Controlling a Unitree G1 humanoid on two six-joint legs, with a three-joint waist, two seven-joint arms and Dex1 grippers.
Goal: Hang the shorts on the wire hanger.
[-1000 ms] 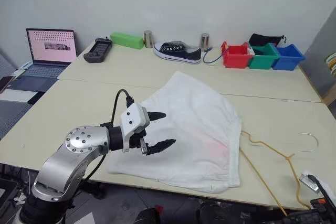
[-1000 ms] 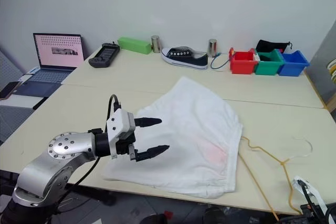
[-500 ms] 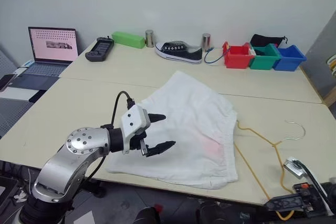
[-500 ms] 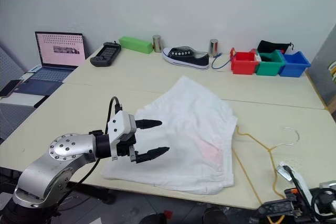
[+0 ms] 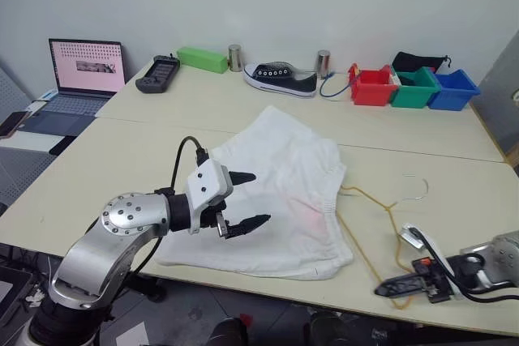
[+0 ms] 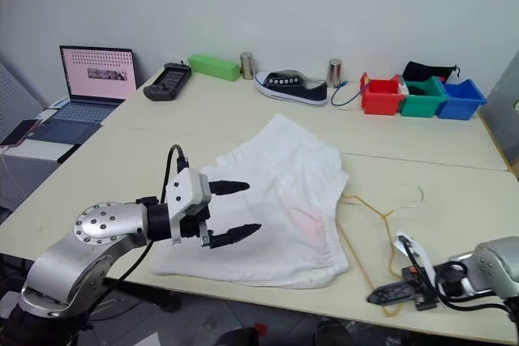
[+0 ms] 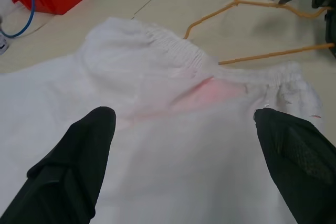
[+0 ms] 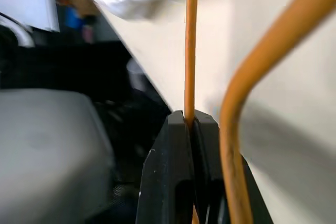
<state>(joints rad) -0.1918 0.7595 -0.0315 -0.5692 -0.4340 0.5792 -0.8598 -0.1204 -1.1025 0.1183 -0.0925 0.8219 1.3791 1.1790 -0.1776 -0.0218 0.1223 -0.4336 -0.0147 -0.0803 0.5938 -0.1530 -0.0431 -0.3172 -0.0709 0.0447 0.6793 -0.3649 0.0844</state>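
1. The left gripper (image 5: pixel 243 200) has its two black fingers spread wide and holds nothing; it hovers well above the near-left part of the large white thin-fabric shorts (image 5: pixel 284 192).
2. The left arm reaches forward from the near-left table edge, its gripper pointing toward the right and tilted slightly down.
3. The right gripper (image 5: pixel 388 288) has its fingers pressed together on the thin yellowish-tan wire hanger (image 5: pixel 381 224), pinching the wire at its near end by the table's front edge.
4. The right arm lies low along the near-right table edge, its gripper pointing left.
5. The shorts lie flat on the beige table (image 5: pixel 122 160), waistband toward the hanger, whose far end passes under the waistband.
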